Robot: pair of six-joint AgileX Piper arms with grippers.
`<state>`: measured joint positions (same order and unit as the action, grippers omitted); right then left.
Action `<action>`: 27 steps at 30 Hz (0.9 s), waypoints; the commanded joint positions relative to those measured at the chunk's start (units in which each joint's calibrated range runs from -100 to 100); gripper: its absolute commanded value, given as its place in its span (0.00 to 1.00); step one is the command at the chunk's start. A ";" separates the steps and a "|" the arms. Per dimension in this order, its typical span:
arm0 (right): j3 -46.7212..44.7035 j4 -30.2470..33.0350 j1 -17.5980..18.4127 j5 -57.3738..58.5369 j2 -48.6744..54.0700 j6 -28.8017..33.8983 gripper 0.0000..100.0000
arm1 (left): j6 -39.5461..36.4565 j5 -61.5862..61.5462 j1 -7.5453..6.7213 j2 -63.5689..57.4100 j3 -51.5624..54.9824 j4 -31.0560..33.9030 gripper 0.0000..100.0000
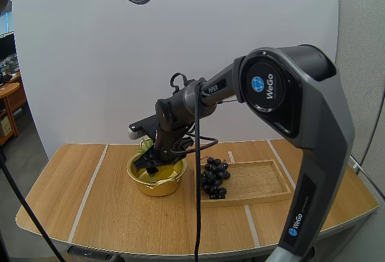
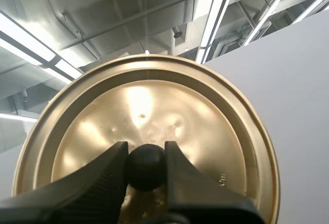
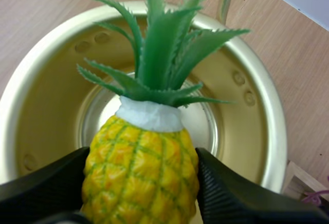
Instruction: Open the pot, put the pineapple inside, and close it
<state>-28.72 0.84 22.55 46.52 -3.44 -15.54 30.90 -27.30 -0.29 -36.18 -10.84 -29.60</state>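
high view: right arm (image 1: 207,94) dips into the open pot (image 1: 157,182). left wrist: left jaws pinch the knob (image 2: 146,168) of the lid (image 2: 149,116) (opening done). right wrist: right jaws grip the pineapple (image 3: 141,170) above the pot's mouth; release and closing remain.

The right pincer (image 3: 143,158) is clamped on the pineapple (image 3: 140,175), a black finger pressed to each flank of the yellow body. Green leaves fan out over the open golden pot (image 3: 38,126), shiny bottom showing past the fruit. The pot stands on the wooden desk (image 3: 51,18), with a tray corner (image 3: 300,178) just beside its rim
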 commanded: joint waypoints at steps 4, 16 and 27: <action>0.38 1.20 0.06 -3.09 -2.24 -0.50 0.00 | -0.24 1.89 -0.01 -0.28 -0.55 0.70 0.00; 0.38 1.58 0.06 -4.31 -3.24 -0.73 0.00 | -0.24 1.89 -0.01 -0.28 -0.55 0.70 0.00; 0.38 0.35 0.06 -2.30 0.51 -0.88 1.00 | -0.24 1.89 -0.01 -0.28 -0.55 0.70 0.00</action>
<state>-28.72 1.85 22.55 43.79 -6.27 -15.85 30.90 -27.30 -0.29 -36.18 -10.84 -29.60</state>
